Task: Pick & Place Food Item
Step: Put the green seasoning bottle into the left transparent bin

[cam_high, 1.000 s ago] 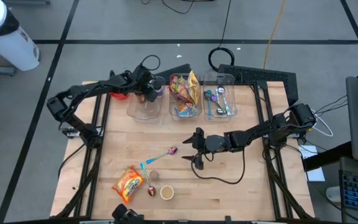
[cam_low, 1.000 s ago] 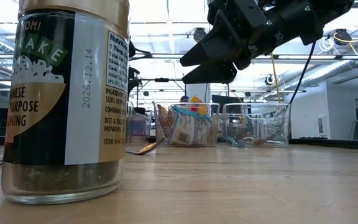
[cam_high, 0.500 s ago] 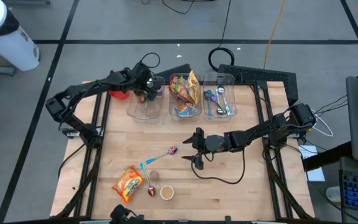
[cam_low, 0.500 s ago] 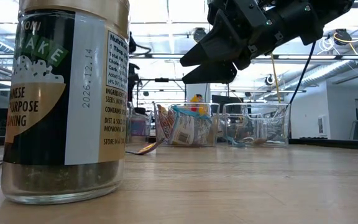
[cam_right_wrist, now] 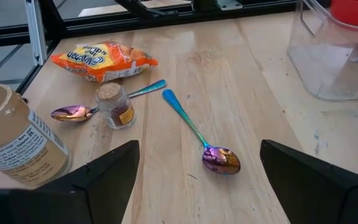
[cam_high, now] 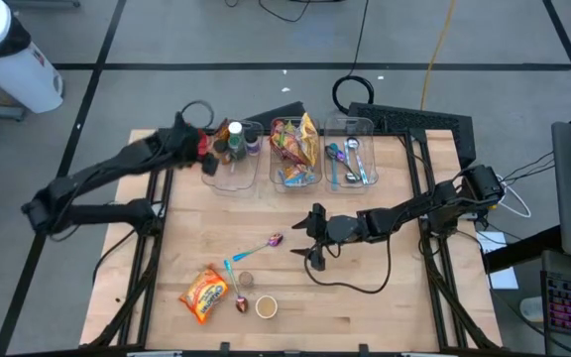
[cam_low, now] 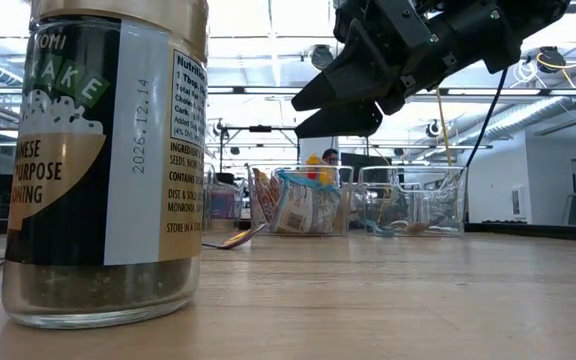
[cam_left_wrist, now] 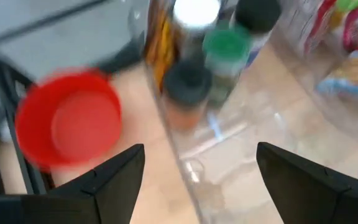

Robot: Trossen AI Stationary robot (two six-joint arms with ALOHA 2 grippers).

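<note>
An orange snack packet point(cam_high: 204, 294) point(cam_right_wrist: 104, 60) lies flat on the table near its front left. My right gripper point(cam_high: 313, 240) point(cam_right_wrist: 197, 180) point(cam_low: 343, 100) hangs open above the table's middle, short of an iridescent spoon point(cam_right_wrist: 197, 134), with nothing between its fingers. My left gripper point(cam_high: 209, 162) point(cam_left_wrist: 201, 180) stands open at the left wall of the left clear bin point(cam_high: 228, 171), above the table, holding nothing. Several spice bottles point(cam_high: 228, 139) point(cam_left_wrist: 194, 62) stand upright in that bin.
A red bowl point(cam_left_wrist: 67, 118) sits left of the left bin. The middle bin point(cam_high: 295, 149) holds snack packets and the right bin point(cam_high: 350, 159) holds spoons. A seasoning jar point(cam_high: 266, 307) point(cam_low: 98, 160), a small corked jar point(cam_right_wrist: 115, 106) and a second spoon point(cam_right_wrist: 73, 113) stand near the packet.
My left gripper has drawn back out of the left bin toward the table's left edge and risen a little. The spice bottles it covered now show standing in the bin.
</note>
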